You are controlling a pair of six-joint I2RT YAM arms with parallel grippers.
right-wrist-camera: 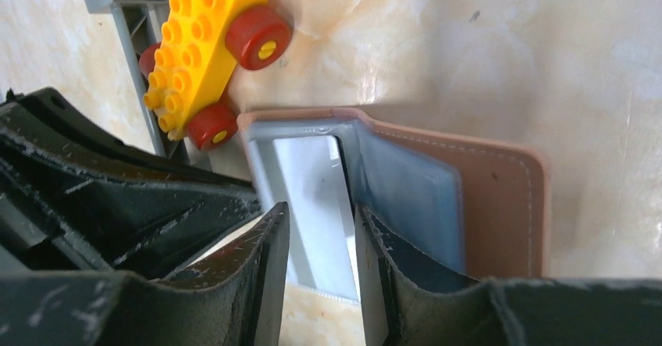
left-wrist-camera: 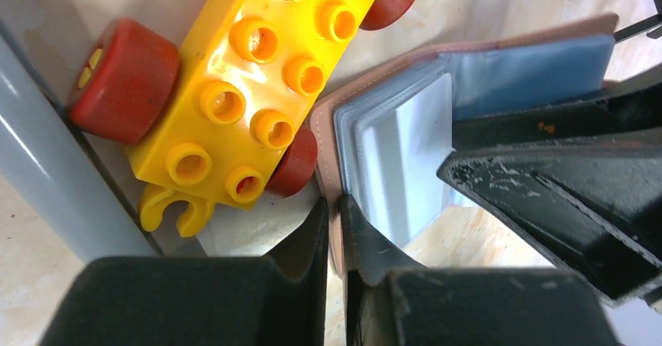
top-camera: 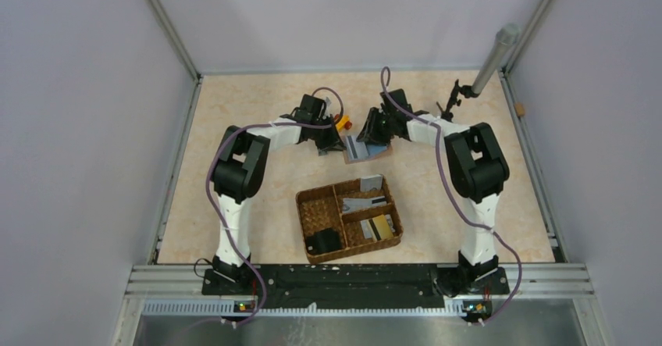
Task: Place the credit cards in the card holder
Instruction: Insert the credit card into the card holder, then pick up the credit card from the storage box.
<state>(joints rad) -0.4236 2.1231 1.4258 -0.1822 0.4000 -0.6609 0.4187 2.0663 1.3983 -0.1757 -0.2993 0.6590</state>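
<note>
On my screen, the pale marbled tabletop [top-camera: 258, 127] fills the walled cell. The left arm [top-camera: 242, 166] and right arm [top-camera: 476, 162] both reach to its far middle, where their wrists nearly meet.

Nearer the arm bases sits a woven basket [top-camera: 308, 205] with several compartments. More credit cards [top-camera: 363, 203] lie in its right-hand sections, grey ones behind and a gold one in front. Another leans at the far rim, and a black block [top-camera: 322, 242] fills the near-left section.

Between the two wrists, the card holder [right-wrist-camera: 500, 205] lies open on the tabletop, brown cover down and light blue lining up. A yellow toy car [left-wrist-camera: 258, 88] with red wheels rests just beside its left edge, one wheel touching or almost touching the cover.

My left gripper [left-wrist-camera: 336, 213] is nearly closed, its fingers pinching the brown edge of the holder's cover. My right gripper [right-wrist-camera: 320, 213] stands about a quarter open, with its fingers across a grey card [right-wrist-camera: 312, 182]. They appear to stand on either side of the card's uncovered part. The card's left long side is tucked into the left blue pocket, while its near end sticks out between the fingers.
</note>
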